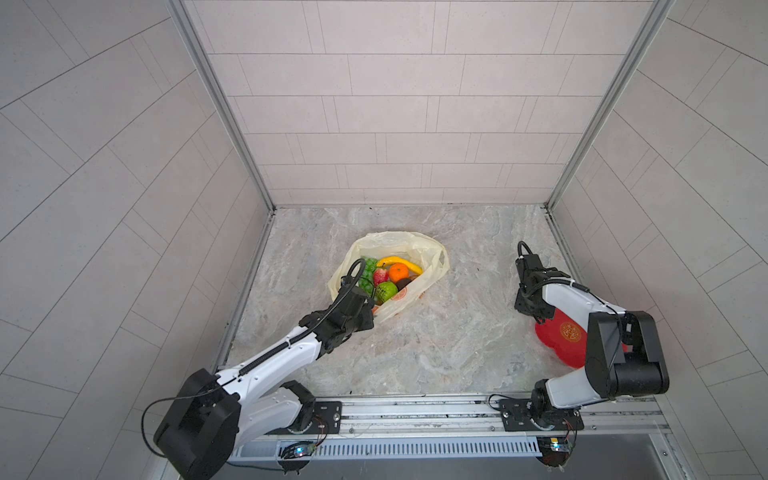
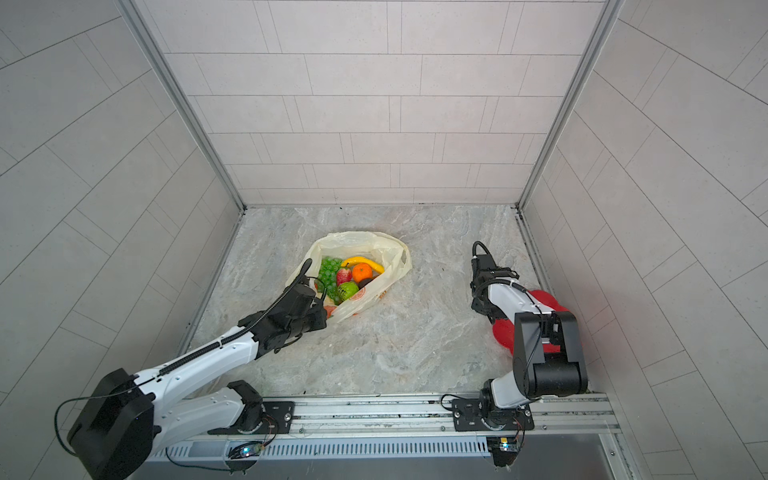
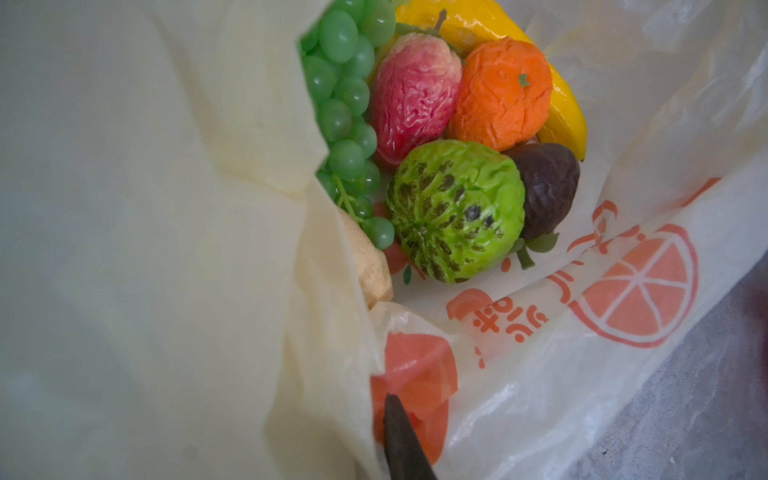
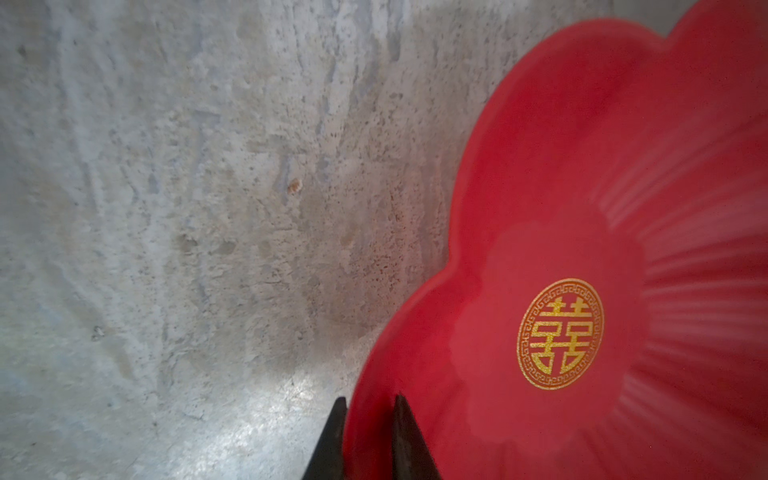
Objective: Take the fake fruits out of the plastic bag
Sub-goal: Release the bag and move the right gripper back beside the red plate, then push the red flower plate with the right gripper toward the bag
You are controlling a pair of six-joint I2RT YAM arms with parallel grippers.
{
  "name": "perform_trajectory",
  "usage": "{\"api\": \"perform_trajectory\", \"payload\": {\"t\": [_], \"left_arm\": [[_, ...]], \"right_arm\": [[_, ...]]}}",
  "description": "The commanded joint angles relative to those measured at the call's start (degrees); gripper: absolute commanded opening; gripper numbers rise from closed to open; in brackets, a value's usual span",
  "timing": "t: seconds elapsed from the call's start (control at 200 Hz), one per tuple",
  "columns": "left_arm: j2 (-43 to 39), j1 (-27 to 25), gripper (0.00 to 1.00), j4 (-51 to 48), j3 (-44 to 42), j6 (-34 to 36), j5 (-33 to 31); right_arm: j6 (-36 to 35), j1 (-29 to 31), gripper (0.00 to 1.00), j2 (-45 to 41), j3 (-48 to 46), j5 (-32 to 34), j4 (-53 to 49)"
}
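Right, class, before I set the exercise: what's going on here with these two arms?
The left gripper pinches the near rim of the plastic bag, whose mouth lies open. The fake fruits, among them a banana, green grapes and an orange, all lie inside; none is out yet. The right gripper clasps the rim of the red flower-shaped plate on the marble table, apart from the bag.

Right of scene, I see a red flower-shaped plate (image 4: 561,187), gold emblem (image 4: 560,333) at centre, on grey marbled tabletop (image 1: 415,345)
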Motion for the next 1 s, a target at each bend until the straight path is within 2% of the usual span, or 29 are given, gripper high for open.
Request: {"api": "perform_trajectory", "payload": {"t": [0.0,0.09,0.27,0.52,0.65,0.906,0.991], "left_arm": [[0.26,-0.38,0.19,0.64,-0.49,0.33,-0.50],[0.38,-0.34,0.19,0.62,-0.49,0.46,-0.59],[0.41,-0.36,0.19,0.71,-0.49,0.66,-1.07],[-0.38,-0.27,0.19,0.58,-0.78,0.93,-2.56],[-1.23,-0.22,0.19,0.71,-1.27,0.92,-3.63],[-1.30,-0.23,0.19,1.06,-1.36,1.38,-5.42],[-1.36,-0.22,0.19,1.25,-1.54,1.56,-6.07]], "right_arm": [[0.31,0.50,0.10,-0.71,0.56,-0.41,-0.66],[0.13,1.99,0.08,-1.12,0.99,0.07,-1.29],[-0.70,9.79,0.07,-3.01,2.46,1.86,-3.46],[1.56,28.32,0.07,-4.20,5.25,2.07,-7.75],[3.45,38.66,0.07,-4.45,7.94,5.17,-11.31],[4.84,52.81,0.08,-3.89,8.96,4.11,-11.17],[3.06,56.02,0.08,-2.29,9.03,0.38,-9.01]]}}
